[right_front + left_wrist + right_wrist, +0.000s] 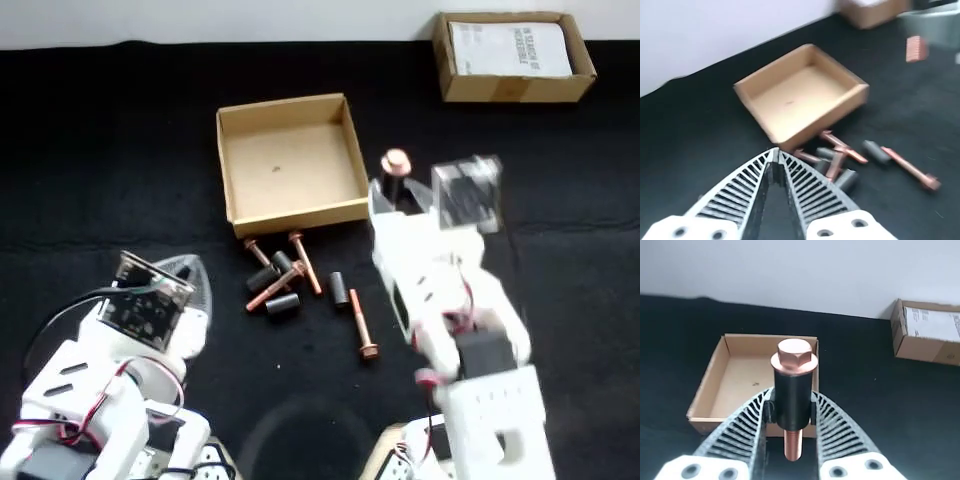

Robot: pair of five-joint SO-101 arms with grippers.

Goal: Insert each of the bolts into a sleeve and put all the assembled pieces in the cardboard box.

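Observation:
The open cardboard box (290, 165) lies at the table's middle back and holds nothing. My right gripper (791, 400) is shut on a black sleeve (792, 397) with a copper bolt (792, 357) standing upright through it. It holds this assembled piece (395, 175) just off the box's right wall (355, 150). Several loose copper bolts (362, 325) and black sleeves (338, 288) lie in front of the box. My left gripper (190, 268) is shut on nothing at the front left, its tips (776, 156) short of the loose pile (840, 162).
A second cardboard box (513, 55) with a printed sheet in it stands at the back right corner. The table is covered in black cloth (120, 150). Both arm bases stand along the front edge.

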